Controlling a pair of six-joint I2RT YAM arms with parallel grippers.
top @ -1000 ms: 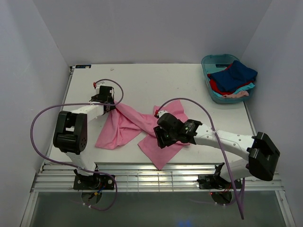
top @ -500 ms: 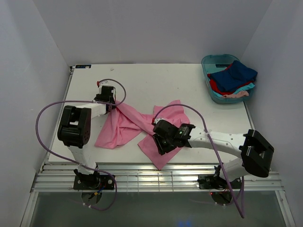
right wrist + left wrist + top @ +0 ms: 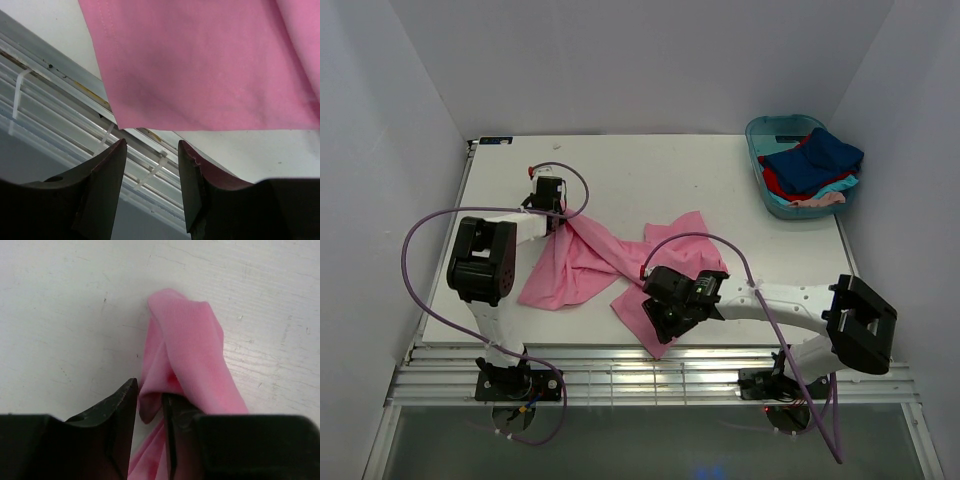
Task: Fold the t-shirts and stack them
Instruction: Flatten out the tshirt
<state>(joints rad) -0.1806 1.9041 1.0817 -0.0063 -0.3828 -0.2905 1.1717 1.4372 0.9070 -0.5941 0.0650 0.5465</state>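
With my left fingers (image 3: 118,415) closing on a bunched fold of the pink t-shirt (image 3: 582,262), which lies twisted mid-worktop (image 3: 650,180), and my right fingers (image 3: 102,175) spread empty over its near corner, I judge that closing low could nip the edge slats (image 3: 55,90) rather than cloth.

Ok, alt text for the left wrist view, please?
The left tool is closing on a bunched fold of the pink t-shirt, seen close from above. The cloth loops out past its black fingers onto the scuffed white table.
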